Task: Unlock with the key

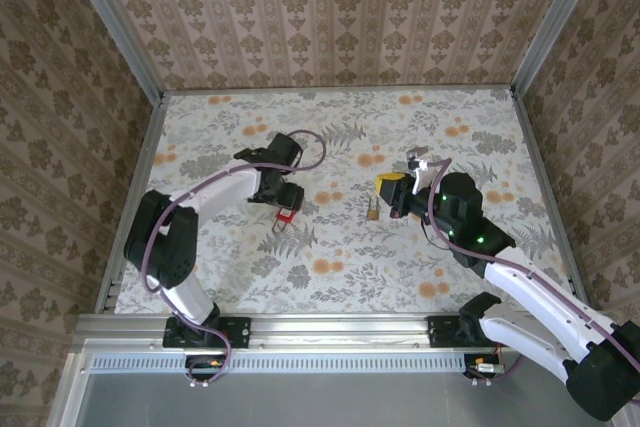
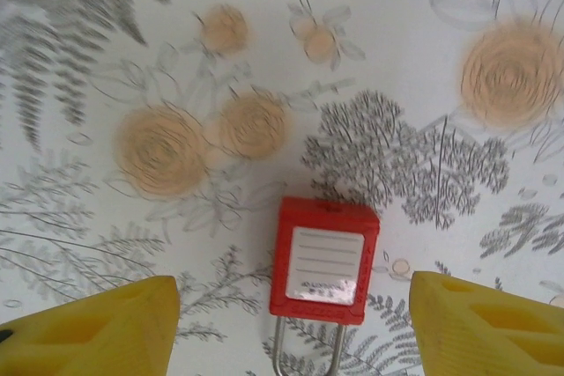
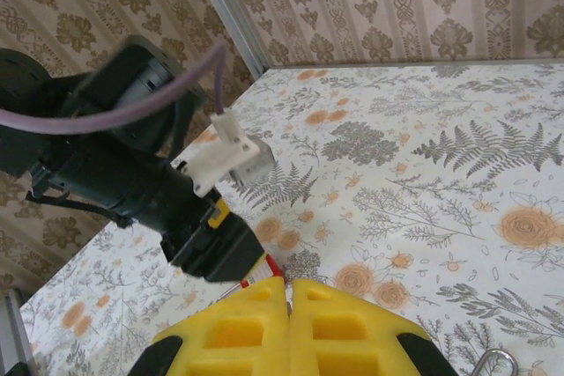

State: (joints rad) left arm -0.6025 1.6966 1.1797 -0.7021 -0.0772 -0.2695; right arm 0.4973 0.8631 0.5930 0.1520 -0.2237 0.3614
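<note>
A padlock (image 2: 322, 261) lies flat a little left of the worktop's (image 1: 330, 117) middle, its red body showing a white lined label. The left gripper (image 2: 294, 301) hangs over it, yellow fingers (image 2: 97, 332) spread wide to either side, gripping nothing. Right of the middle, the right gripper (image 3: 288, 292) has its fingers pressed together, nothing visible between them, with a small brass padlock (image 1: 372, 211) just beside it.

The left arm (image 1: 215, 187) and the right arm (image 1: 535, 297) are white tubular links between black joint housings on black bases (image 1: 205, 332), trailed by a thin purple cable (image 3: 132, 107), with small green lights (image 1: 480, 240) on the right one, whose right gripper (image 3: 289, 292) ends in blocky yellow fingers (image 3: 238, 332) with rectangular recesses.
</note>
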